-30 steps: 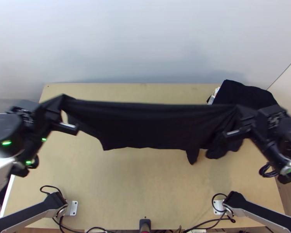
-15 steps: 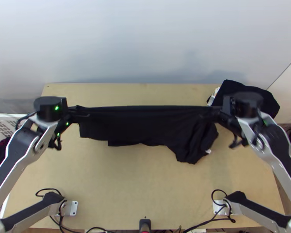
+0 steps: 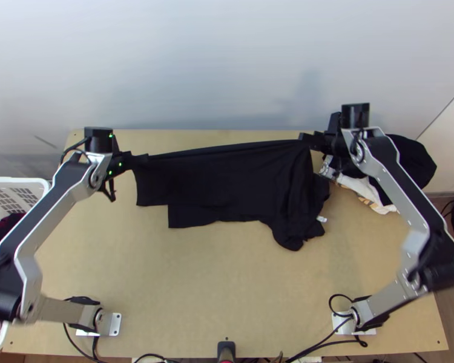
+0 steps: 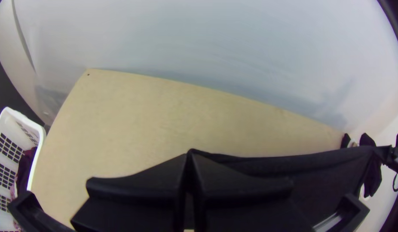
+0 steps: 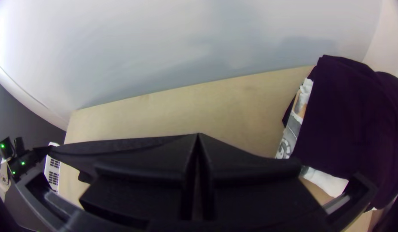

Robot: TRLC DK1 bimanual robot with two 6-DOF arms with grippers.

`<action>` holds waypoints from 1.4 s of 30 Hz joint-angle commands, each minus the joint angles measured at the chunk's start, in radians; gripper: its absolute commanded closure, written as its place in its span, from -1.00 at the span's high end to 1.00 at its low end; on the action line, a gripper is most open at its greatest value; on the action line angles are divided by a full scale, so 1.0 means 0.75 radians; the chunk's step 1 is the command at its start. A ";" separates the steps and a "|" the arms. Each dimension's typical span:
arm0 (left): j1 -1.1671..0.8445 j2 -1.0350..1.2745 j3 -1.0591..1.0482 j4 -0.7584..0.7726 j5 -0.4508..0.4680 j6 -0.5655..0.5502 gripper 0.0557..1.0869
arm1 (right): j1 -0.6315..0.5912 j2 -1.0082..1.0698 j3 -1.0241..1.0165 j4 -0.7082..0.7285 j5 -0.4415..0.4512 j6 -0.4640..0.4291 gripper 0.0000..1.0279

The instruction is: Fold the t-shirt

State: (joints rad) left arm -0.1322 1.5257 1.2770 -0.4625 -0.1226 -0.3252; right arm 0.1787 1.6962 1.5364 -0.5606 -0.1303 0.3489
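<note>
My left gripper and right gripper are both pinched closed on the shirt by its far edge, well apart over the table, presumably keeping that edge taut so the bunched part below the right one can straighten before folding.

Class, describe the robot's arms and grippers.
The left arm and right arm have silver-grey links and black joints. Green lights dot the left wrist; black cables loop by both bases. The left gripper and right gripper have wide, flat black fingers.
</note>
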 commanded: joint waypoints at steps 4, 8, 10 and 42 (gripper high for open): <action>0.088 0.318 0.120 0.152 0.029 -0.037 -0.93 | -0.011 0.279 0.138 0.019 -0.037 0.063 -0.95; 0.103 0.383 0.185 0.165 0.029 -0.037 -0.64 | -0.003 0.289 0.120 0.052 -0.025 0.060 -0.94; 0.101 0.398 0.214 0.165 0.029 -0.037 -0.06 | 0.005 0.287 0.124 0.058 -0.004 0.060 -0.94; -0.092 0.414 0.257 -0.302 0.143 -0.022 0.83 | 0.064 -0.384 -0.128 -0.157 -0.004 0.202 0.93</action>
State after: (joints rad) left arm -0.1776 1.8046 1.4822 -0.6685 -0.0074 -0.3550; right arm 0.2268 1.5551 1.5253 -0.6319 -0.1322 0.5411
